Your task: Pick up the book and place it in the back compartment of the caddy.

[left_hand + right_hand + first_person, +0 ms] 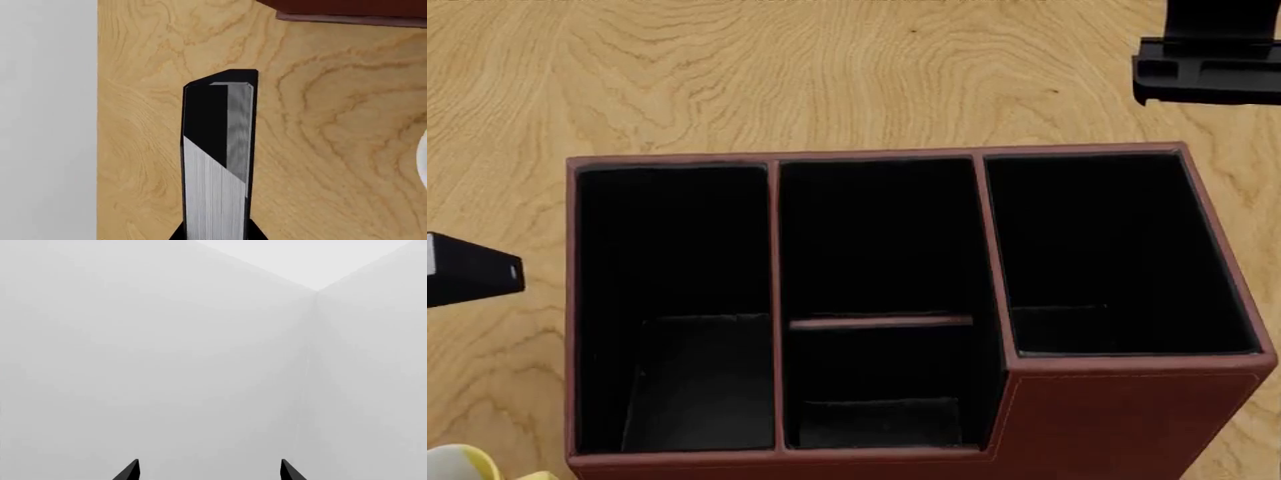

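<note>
- Book (218, 165): seen edge-on in the left wrist view, running up from the bottom centre of the frame, with grey-white page edges between black covers; it is held above the wooden table (333, 150), apart from the surface.
- Left gripper (217, 236): only dark slivers are seen on either side of the book at the bottom edge of the left wrist view, so the jaws are taken to be closed on the book.
- In the head view, a black corner of the book (474, 268) with a tiny white dot is seen at the left edge, mid-height, just left of the caddy (1121, 420).
- Caddy: shown filling the centre of the head view, red-brown with black lining; the back compartment (881, 275) is seen in the middle column, above a thin red-brown divider bar (881, 322), with nothing in it.
- Right gripper (209, 471): two dark fingertips are seen well apart at the bottom of the right wrist view, jaws open and holding nothing, against a plain pale wall (167, 365).
- Mug (467, 465): a white-and-yellow rim is seen at the lower left corner of the head view.
</note>
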### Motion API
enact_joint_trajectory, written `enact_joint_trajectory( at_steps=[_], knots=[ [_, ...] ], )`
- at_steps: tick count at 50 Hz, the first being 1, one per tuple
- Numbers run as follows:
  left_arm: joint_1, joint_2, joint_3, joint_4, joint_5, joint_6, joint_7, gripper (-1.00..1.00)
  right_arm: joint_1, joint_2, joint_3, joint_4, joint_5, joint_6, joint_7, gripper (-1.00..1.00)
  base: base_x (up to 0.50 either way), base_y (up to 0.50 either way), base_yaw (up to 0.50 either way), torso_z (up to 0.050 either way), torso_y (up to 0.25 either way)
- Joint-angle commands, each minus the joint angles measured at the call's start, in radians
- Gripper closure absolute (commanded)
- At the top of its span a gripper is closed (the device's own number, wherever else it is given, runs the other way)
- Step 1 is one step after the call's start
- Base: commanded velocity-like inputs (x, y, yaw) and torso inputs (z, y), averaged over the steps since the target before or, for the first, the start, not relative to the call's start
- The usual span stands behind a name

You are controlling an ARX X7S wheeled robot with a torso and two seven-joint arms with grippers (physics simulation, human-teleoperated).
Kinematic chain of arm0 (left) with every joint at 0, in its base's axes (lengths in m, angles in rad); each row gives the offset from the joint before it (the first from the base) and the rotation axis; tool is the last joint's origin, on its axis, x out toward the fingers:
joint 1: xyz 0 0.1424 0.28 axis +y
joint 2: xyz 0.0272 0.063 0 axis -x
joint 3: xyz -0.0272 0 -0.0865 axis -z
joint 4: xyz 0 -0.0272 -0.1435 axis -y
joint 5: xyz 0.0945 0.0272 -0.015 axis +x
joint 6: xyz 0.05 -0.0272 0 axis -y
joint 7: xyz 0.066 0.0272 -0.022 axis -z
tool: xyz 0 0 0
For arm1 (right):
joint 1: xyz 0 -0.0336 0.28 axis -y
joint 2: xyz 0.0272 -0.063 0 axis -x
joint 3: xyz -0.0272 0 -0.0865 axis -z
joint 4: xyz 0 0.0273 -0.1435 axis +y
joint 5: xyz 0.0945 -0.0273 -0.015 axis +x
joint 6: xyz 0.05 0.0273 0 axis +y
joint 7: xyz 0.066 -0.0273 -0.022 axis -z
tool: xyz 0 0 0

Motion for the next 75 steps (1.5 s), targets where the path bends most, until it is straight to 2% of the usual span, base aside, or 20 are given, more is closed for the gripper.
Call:
enact_joint_trajectory(
  at_steps=[1,21,38,55,60,70,75],
  knots=[
    [-0.102,-0.055,-0.043,0.149,0.020,-0.091,0.074,1.00,-0.006,-0.002,0.007,0.004,0.005,-0.011,-0.002,-1.00,0.00,0.00,0.00,0.000,0.000],
    [-0.266,-0.080,-0.078,0.314,0.010,-0.253,0.314,1.00,-0.016,-0.003,0.032,-0.004,0.024,-0.019,0.001,-1.00,0.00,0.00,0.00,0.000,0.002],
    [-0.419,-0.089,-0.063,0.417,0.016,-0.389,0.542,1.00,-0.019,-0.011,0.039,-0.008,0.037,-0.022,0.006,-1.00,0.00,0.00,0.00,0.000,0.001],
    [-0.522,-0.127,-0.002,0.489,0.056,-0.460,0.682,1.00,-0.003,-0.017,0.032,-0.009,0.046,-0.018,0.012,-1.00,0.00,0.00,0.00,0.000,0.001],
    [-0.581,-0.107,0.018,0.500,0.057,-0.501,0.723,1.00,0.002,-0.018,0.031,-0.010,0.049,-0.016,0.014,-1.00,0.00,0.00,0.00,0.000,0.000],
    [-0.717,-0.083,0.088,0.518,-0.019,-0.561,0.729,1.00,0.002,-0.017,0.034,-0.012,0.055,-0.017,0.016,-1.00,0.00,0.00,0.00,0.000,0.001],
    [-0.733,-0.072,0.091,0.522,-0.048,-0.576,0.708,1.00,0.000,-0.016,0.039,-0.014,0.060,-0.017,0.017,-1.00,0.00,0.00,0.00,0.000,0.002]
  ],
)
